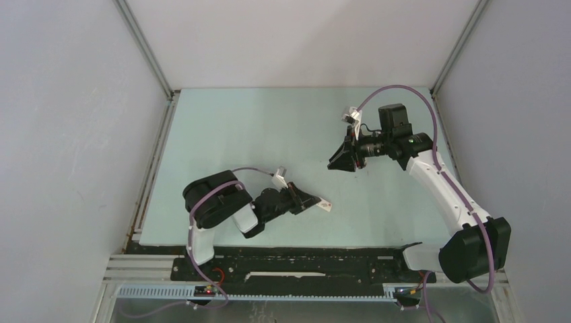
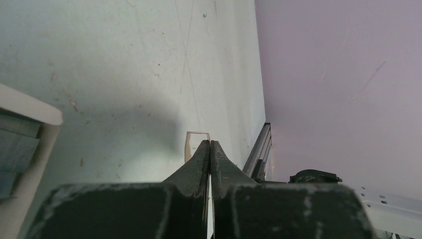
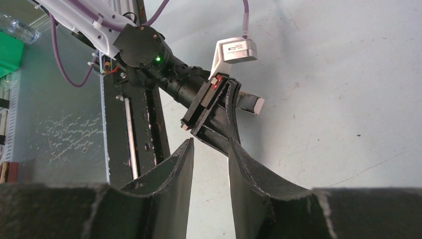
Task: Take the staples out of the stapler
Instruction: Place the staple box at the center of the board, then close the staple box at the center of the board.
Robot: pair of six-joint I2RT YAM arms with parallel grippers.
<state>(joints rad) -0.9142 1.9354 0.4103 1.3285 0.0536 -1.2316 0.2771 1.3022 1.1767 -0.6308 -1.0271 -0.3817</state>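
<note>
**Far and middle table open, near centre crowded**

Wide free table (image 1: pixel 236 128) across far-left and middle. Left gripper (image 1: pixel 316 200) lies low near centre, stapler (image 1: pixel 325 204) just beside it. Right gripper (image 1: pixel 333 161) hangs right of centre. Walls close left, right, far.

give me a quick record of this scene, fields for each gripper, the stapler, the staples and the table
left gripper: low over the table, jaws shut
staples: grey blocks in the stapler; white printed sleeve at the tips of the left jaws, apparently pinched
stapler: lying on the table, close beside the left gripper, apart from the sleeve
right gripper: raised off the table, jaws apart, nothing between them
table: pale green, scuffed and speckled
task state: sleeve looks to be off the stapler
</note>
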